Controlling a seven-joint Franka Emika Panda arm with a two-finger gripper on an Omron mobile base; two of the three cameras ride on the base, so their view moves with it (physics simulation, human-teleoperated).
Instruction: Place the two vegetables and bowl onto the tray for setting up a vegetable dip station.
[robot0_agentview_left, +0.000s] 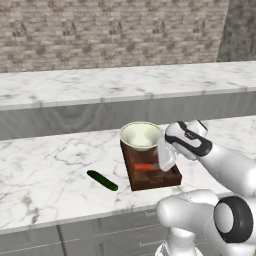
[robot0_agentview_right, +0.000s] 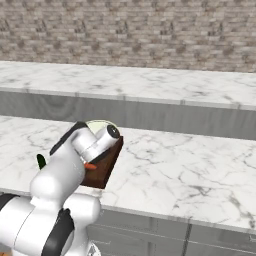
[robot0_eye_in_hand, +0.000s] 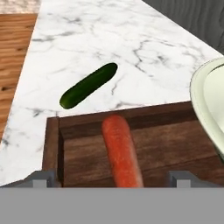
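A: What is seen, taken from left to right?

B: The cucumber (robot0_agentview_left: 102, 180) is found lying flat on the marble counter (robot0_agentview_left: 45, 170), apart from the tray (robot0_agentview_left: 142, 181) and to its left. On the tray the carrot (robot0_agentview_left: 145, 167) is laid, with the bowl (robot0_agentview_left: 141, 135) seated at the far end. The end effector (robot0_eye_in_hand: 111, 178) is held just above the carrot with its jaws spread wide — nothing is gripped.

A: How is the cucumber expected to handle?

B: It is judged to be light, stiff and smooth-skinned, so slipping or rolling may be expected. It would best be taken at mid-length, the fingers closed across its narrow width — not along it.

A: And the space left for it?

B: Room is seen beside the carrot on the tray floor.
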